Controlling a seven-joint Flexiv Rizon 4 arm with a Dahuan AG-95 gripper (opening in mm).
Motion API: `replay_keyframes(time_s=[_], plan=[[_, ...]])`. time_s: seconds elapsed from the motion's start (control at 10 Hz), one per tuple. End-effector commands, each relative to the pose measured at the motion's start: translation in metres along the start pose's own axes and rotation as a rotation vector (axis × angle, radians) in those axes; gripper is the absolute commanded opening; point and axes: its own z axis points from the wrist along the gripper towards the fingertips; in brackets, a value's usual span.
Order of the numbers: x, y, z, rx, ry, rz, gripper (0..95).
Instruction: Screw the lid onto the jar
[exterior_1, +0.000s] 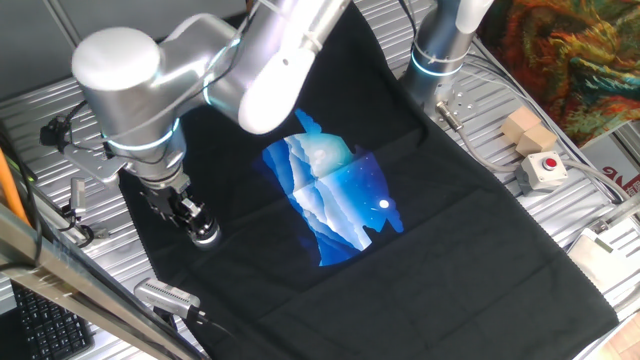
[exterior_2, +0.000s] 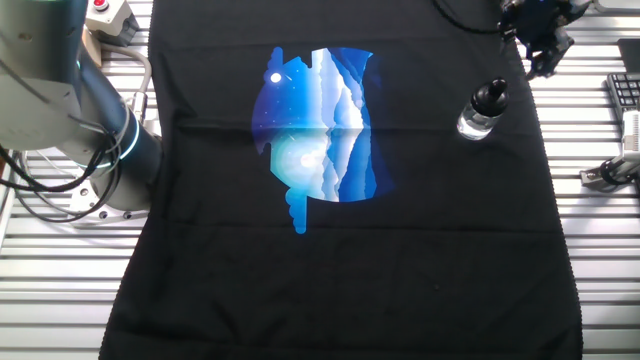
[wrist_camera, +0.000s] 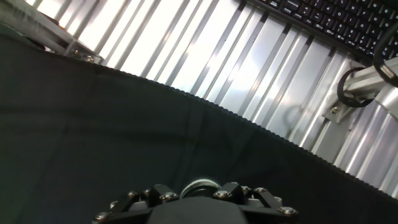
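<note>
- We see the jar (exterior_2: 476, 122), small, squat and round, of clear glass with a silvery shine, standing upright on the black cloth (exterior_2: 330, 260), near the cloth's edge on the keyboard side and toward one corner.
- We see the lid (exterior_2: 490, 95), a dark round cap, sitting on top of the jar and about as wide as it; how tightly it sits we cannot tell.
- In the hand view only a pale round rim (wrist_camera: 200, 184) shows.

Even, bright overhead light; glare bleaches the ribbed metal worktop (wrist_camera: 205, 56) in the hand view, the black cloth (exterior_2: 340, 250) stays dim, and close parts there blur
</note>
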Motion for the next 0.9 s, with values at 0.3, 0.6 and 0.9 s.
replay_keyframes(time_s=[0.3, 0.6, 0.9], plan=[[0.004, -0.001, 0.001, 0.02, 0.0, -0.037, 57.0], [0.011, -0.003, 0.008, 0.019, -0.006, -0.04, 57.0], [0.018, 0.002, 0.014, 0.02, -0.002, -0.028, 57.0]])
